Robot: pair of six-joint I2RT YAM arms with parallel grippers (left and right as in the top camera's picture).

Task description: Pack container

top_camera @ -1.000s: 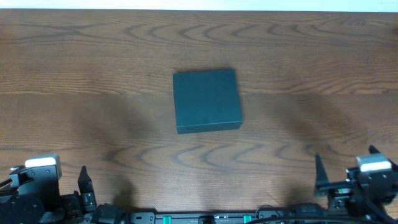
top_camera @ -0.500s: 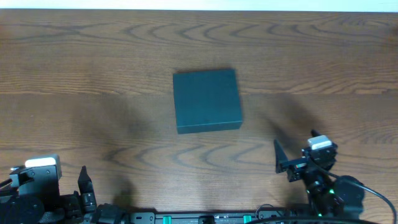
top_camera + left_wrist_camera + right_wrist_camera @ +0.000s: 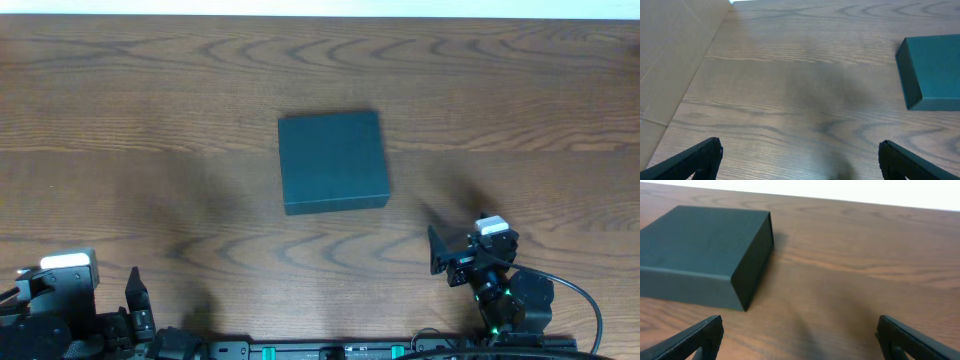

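The container is a dark teal square box with its lid shut, lying flat at the middle of the wooden table. My right gripper is open and empty, low over the table, in front of and to the right of the box and apart from it. In the right wrist view the container lies ahead to the left of the open jaws. My left gripper is open and empty at the near left edge. In the left wrist view the container shows at the far right, ahead of the open jaws.
The wooden table runs across the whole overhead view. A brown cardboard surface rises along the table's left side in the left wrist view. A white strip borders the far edge.
My right arm has swung left from the near right corner and moved closer to the container's front right. The left arm and the container have not moved.
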